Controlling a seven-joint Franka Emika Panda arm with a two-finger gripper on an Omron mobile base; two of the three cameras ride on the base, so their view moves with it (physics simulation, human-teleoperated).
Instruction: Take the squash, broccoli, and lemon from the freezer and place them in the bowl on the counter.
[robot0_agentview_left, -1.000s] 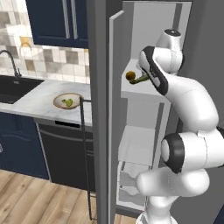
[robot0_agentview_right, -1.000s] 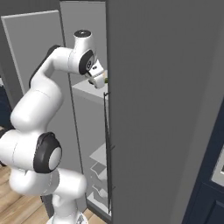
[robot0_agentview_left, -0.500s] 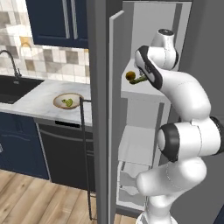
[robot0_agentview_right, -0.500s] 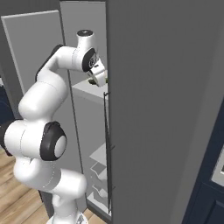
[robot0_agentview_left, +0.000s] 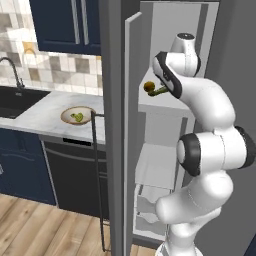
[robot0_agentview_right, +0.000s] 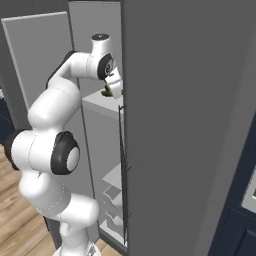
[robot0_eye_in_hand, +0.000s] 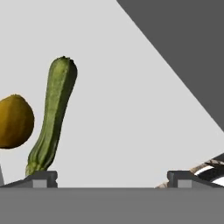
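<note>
Step in hand, by my reading: pick one of the two foods left on the freezer (robot0_agentview_left: 165, 60) shelf. In the left base view the bowl (robot0_agentview_left: 77, 115) sits on the marble surface (robot0_agentview_left: 40, 112) to the left of the open freezer door, with a small green piece already in it, likely the broccoli (robot0_agentview_left: 77, 117). On the upper white shelf (robot0_agentview_left: 160, 102) the lemon (robot0_agentview_left: 149, 87) lies at the outer left, the squash (robot0_agentview_left: 160, 91) just beside it, and the end effector (robot0_agentview_right: 114, 86) is close over both. In the hand view the lemon (robot0_eye_in_hand: 14, 121) is cut by the left edge, the squash (robot0_eye_in_hand: 52, 116) stands just right of it with a thin gap between, and its lower end sits directly above the left fingertip; the jaws are spread wide with nothing between them. To do this well the hand should shift toward the squash so that the body lies centred between the fingers, and close across its narrow width, not its length, taking care not to nudge the lemon off the shelf edge. Arm pose: folded high, elbow raised, wrist bent down and forward into the compartment at shelf level.
</note>
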